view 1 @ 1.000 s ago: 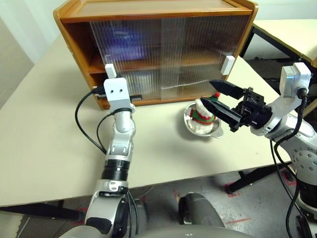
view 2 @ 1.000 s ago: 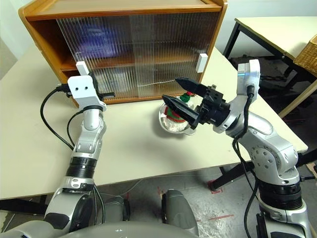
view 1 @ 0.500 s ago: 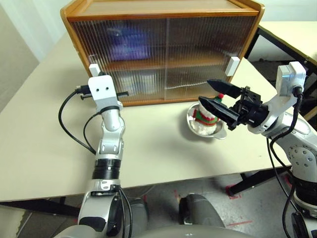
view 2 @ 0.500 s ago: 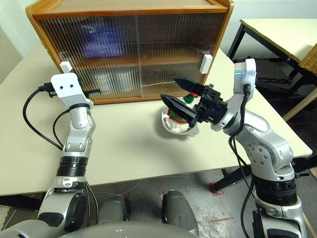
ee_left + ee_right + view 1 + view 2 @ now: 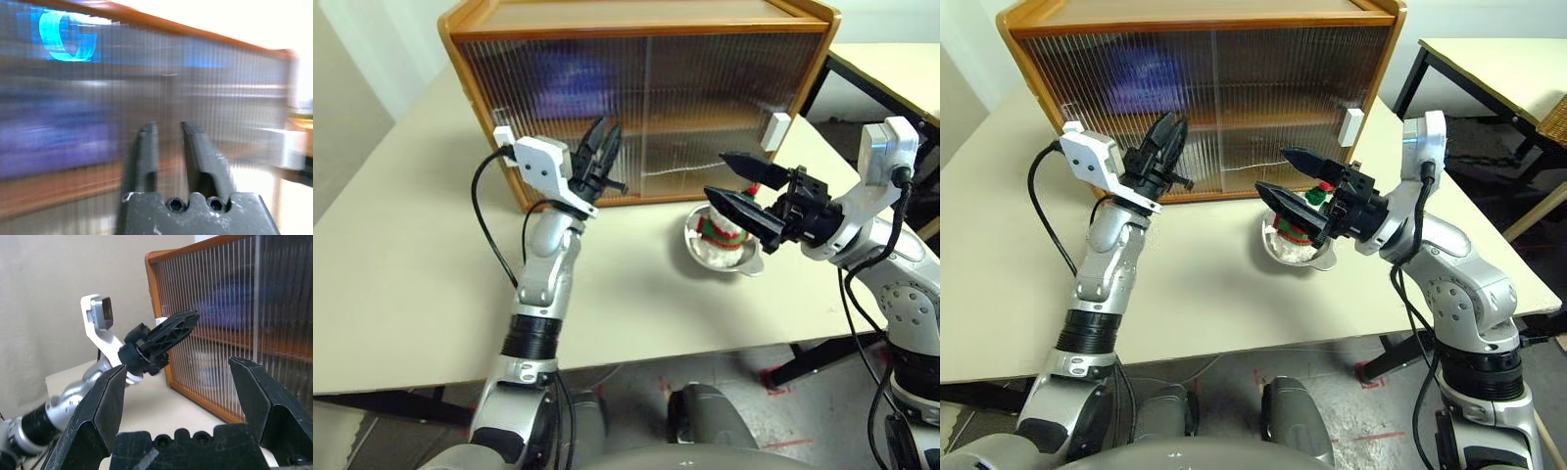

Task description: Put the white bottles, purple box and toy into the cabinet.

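The toy [image 5: 720, 230], a white plush bear in red and green stripes, sits in a steel bowl [image 5: 744, 262] on the table in front of the cabinet [image 5: 636, 20]. My right gripper [image 5: 717, 174] hangs open just above and right of the toy, with nothing between its fingers. Both ribbed doors are slid shut. The purple box [image 5: 570, 93] shows as a lilac blur behind them on the upper shelf. Pale shapes [image 5: 208, 369] on the lower shelf may be the white bottles; I cannot tell. My left gripper [image 5: 602, 147] points at the left door, slightly open and empty.
White handles sit at the left door's edge [image 5: 502, 134] and the right door's edge [image 5: 775, 130]. A black cable [image 5: 489, 230] loops from my left wrist over the table. A second table [image 5: 891, 59] stands at the back right. The table's front edge [image 5: 636, 357] is close.
The left door slid left and closed the cabinet. My left gripper then came off the handle, swung up and to the right, rolled, and parted its fingers. The right arm has stayed put.
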